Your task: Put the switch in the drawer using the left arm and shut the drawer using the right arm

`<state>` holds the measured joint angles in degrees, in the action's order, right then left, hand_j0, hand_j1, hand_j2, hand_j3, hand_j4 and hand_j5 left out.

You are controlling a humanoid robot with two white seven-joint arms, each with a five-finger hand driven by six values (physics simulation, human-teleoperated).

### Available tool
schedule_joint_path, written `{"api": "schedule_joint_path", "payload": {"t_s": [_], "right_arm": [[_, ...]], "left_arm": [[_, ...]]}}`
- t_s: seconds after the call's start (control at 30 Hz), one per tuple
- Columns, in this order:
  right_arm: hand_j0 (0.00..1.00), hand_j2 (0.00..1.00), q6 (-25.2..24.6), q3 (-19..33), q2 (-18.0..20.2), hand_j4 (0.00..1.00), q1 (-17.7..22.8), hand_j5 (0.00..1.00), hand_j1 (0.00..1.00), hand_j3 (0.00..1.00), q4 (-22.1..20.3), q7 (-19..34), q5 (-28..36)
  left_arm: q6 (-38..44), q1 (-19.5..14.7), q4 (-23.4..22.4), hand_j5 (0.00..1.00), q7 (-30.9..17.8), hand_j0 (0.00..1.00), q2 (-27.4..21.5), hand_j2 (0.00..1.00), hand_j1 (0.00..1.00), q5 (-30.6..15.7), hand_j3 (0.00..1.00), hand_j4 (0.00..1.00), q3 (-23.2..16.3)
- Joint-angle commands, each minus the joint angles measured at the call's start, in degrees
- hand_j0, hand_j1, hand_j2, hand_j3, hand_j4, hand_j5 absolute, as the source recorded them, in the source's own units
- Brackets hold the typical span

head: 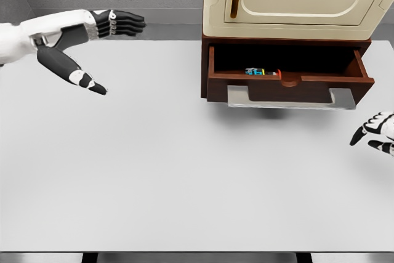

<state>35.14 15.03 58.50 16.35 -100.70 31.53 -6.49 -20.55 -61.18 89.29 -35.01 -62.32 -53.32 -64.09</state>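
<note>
**Switch lying in the open drawer, both hands empty**

Nearest the camera, the white surface (184, 177) is stretching bare across the lower part of the view, with the drawer (289, 81) as the landmark near its far right.

That drawer is standing pulled out from the brown base of a cream cabinet (295, 1), its pale grey handle (290, 98) running along the front below the drawer's dark wooden face. Inside it, toward the front wall and a little left of the drawer's middle, the switch (261, 72) is lying: a small object showing blue, yellow and red parts, only partly visible over the front wall.

One left hand (92, 41) is hanging in the air well to the left of the drawer, apart from the switch and holding nothing. Its dark fingers (126, 24) are stretched out straight toward the drawer side, and the thumb is pointing down and away, so the hand is spread wide.

One right hand (377, 132) is showing only at the picture's right edge, below and to the right of the drawer's right corner, near the handle's end but not touching it. Its fingers are loosely bent, relaxed, and are gripping nothing.

Counted: one drawer, one switch, one cabinet, two hands. Between the right hand and the drawer front only bare surface is lying. The cabinet's upper door is sitting directly above the drawer opening, overhanging its rear part.
</note>
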Motion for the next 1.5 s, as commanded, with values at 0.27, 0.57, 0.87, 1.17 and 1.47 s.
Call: {"api": "schedule_joint_path", "payload": {"t_s": [0.27, 0.57, 0.87, 1.17, 1.47], "right_arm": [[0.50, 0.50, -0.14, -10.55, 2.23, 0.50, -7.39, 0.50, 0.50, 0.50, -0.02, 0.11, 0.17], [0.50, 0.50, -0.14, -13.10, 1.79, 0.50, -10.29, 0.50, 0.50, 0.50, 0.33, 0.02, 0.17], [0.50, 0.50, -0.14, -13.53, 1.44, 0.50, -12.04, 0.50, 0.50, 0.50, 1.39, -0.07, 0.17], [0.53, 0.53, -0.14, -15.20, 1.00, 0.53, -15.03, 0.53, 0.53, 0.53, 2.09, -0.07, 0.25], [0.53, 0.53, -0.14, -21.88, 0.21, 0.53, -23.21, 0.53, 0.53, 0.53, 6.83, 0.11, -0.10]], "left_arm": [[22.65, -0.43, -14.66, 1.00, 0.01, 1.00, 10.55, 1.00, 1.00, 3.40, 1.00, 1.00, 0.11], [33.38, -1.93, -16.60, 1.00, 0.01, 1.00, 11.25, 1.00, 1.00, -2.57, 1.00, 1.00, 0.20], [28.56, -1.66, -14.58, 1.00, 0.01, 1.00, 11.87, 1.00, 1.00, 10.33, 1.00, 1.00, -0.15], [16.78, -4.91, -11.59, 1.00, 0.01, 1.00, 16.09, 1.00, 1.00, 45.49, 1.00, 1.00, -0.33], [-12.57, -4.56, -10.80, 1.00, 0.01, 1.00, 8.62, 1.00, 1.00, 65.01, 1.00, 1.00, -0.51]]}}
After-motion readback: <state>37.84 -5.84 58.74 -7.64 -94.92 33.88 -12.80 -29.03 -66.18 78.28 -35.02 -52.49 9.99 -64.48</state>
